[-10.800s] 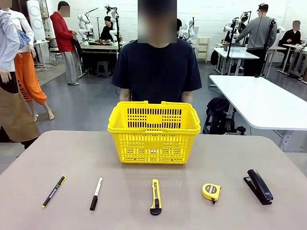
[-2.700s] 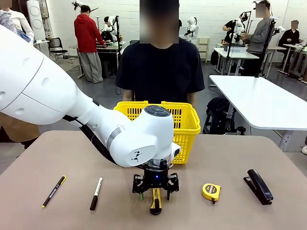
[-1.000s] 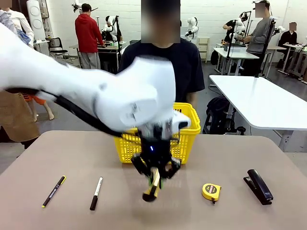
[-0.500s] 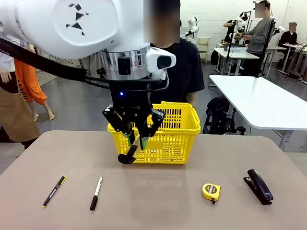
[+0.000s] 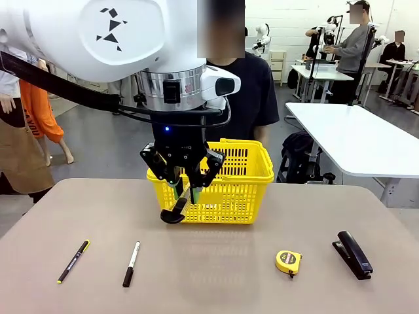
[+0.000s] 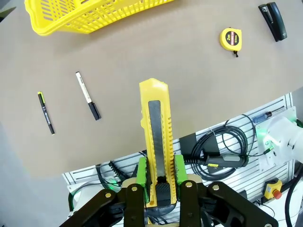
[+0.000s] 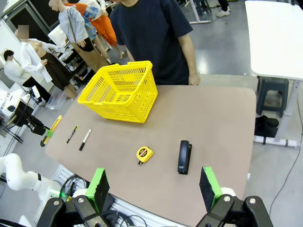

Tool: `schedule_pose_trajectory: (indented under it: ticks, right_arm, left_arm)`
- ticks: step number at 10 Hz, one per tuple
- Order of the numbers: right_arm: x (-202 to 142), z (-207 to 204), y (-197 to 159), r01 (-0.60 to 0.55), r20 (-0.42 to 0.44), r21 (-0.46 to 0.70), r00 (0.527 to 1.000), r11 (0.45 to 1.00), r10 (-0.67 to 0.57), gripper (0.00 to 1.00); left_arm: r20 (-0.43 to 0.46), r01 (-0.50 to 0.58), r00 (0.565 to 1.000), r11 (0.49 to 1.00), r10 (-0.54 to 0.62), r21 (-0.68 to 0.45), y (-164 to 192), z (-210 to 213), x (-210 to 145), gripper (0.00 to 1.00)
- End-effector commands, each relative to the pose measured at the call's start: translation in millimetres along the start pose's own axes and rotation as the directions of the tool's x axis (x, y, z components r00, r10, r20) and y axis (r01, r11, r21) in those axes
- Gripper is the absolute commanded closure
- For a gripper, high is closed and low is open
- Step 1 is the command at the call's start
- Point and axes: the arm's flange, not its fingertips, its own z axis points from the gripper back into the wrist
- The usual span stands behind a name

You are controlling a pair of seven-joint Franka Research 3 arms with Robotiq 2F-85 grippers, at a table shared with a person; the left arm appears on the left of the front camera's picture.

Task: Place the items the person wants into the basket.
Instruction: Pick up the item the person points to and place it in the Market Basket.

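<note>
Two green pads (image 6: 142,172) of the left gripper (image 5: 185,190) pinch the knife (image 5: 177,210) by its black end. The front view shows that end hanging below the fingers, in front of the basket's (image 5: 255,176) near wall. It cannot tell whether the gripper is over the basket or short of it. The left wrist view settles that: the knife (image 6: 155,118) points out over bare table (image 6: 199,90), with the basket (image 6: 85,14) farther ahead, past its tip. This view also shows the pads clamped on both sides of the handle.

Beyond the fingers lie the marker (image 6: 88,94) and pen (image 6: 46,112) to one side, and the tape (image 6: 230,39) and stapler (image 6: 273,20) to the other, all well apart from the gripper.

From high up, the right wrist view shows the right gripper (image 7: 154,182) with its jaws spread wide and nothing between them. Far ahead of it the person (image 7: 156,33) stands behind the basket (image 7: 118,92). The stapler (image 7: 184,156) and tape (image 7: 145,154) lie nearest this gripper.
</note>
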Motion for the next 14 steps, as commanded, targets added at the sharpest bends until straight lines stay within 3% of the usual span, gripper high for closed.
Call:
schedule_pose_trajectory:
  ticks: [1, 2, 3, 4, 5, 8, 11, 14]
  right_arm:
    - [-1, 1, 1, -0.003, 0.004, 0.003, 1.0, 1.0, 0.003, 0.0]
    - [-1, 1, 1, -0.003, 0.004, 0.003, 1.0, 1.0, 0.003, 0.0]
    - [-1, 1, 1, -0.003, 0.004, 0.003, 1.0, 1.0, 0.003, 0.0]
    - [-1, 1, 1, -0.003, 0.004, 0.003, 1.0, 1.0, 0.003, 0.0]
    - [-1, 1, 1, -0.003, 0.004, 0.003, 1.0, 1.0, 0.003, 0.0]
    - [-1, 1, 1, -0.003, 0.004, 0.003, 1.0, 1.0, 0.003, 0.0]
    - [-1, 1, 1, -0.003, 0.004, 0.003, 1.0, 1.0, 0.003, 0.0]
    - [-1, 1, 1, -0.003, 0.004, 0.003, 1.0, 1.0, 0.003, 0.0]
  left_arm:
    - [-0.001, 0.004, 1.0, 1.0, -0.004, -0.021, 2, 4, -1, 1.0]
    - [0.0, 0.0, 1.0, 1.0, 0.0, 0.0, 0, 0, 0, 0.74]
    - [0.035, 0.169, 0.985, 0.985, -0.168, -0.031, 19, 13, 31, 0.74]
    - [-0.051, 0.23, 0.97, 0.968, -0.236, -0.099, 40, 17, 76, 0.74]
    - [-0.055, 0.29, 0.952, 0.946, -0.3, -0.145, 61, 14, 120, 0.74]
    - [-0.111, 0.275, 0.951, 0.952, -0.29, -0.132, 93, -26, 221, 0.74]
    - [-0.094, 0.289, 0.953, 0.957, -0.289, -0.019, 90, -64, 260, 0.74]
    - [-0.081, 0.277, 0.959, 0.959, -0.272, 0.054, 82, -81, 266, 0.74]
